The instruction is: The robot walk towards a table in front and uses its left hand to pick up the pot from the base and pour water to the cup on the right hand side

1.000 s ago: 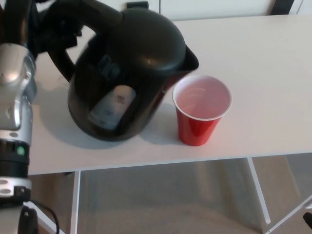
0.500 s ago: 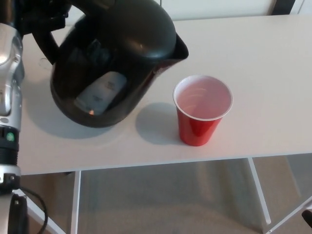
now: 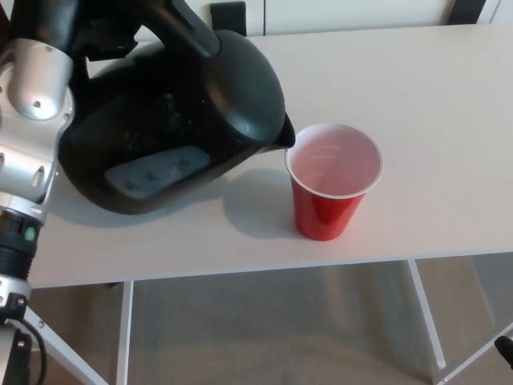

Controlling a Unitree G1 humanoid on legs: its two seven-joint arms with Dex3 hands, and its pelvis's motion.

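Your left hand (image 3: 120, 32) grips the handle of the rounded black plastic kettle (image 3: 172, 120), which is tilted steeply to the right above the white table (image 3: 433, 104). Its spout sits just beside the left rim of the upright red plastic cup (image 3: 330, 183), near the table's front edge.

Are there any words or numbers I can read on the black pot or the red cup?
Nothing can be read.
Black pot: a pale label on its side, too blurred to read.
Red cup: no words or numbers showing.
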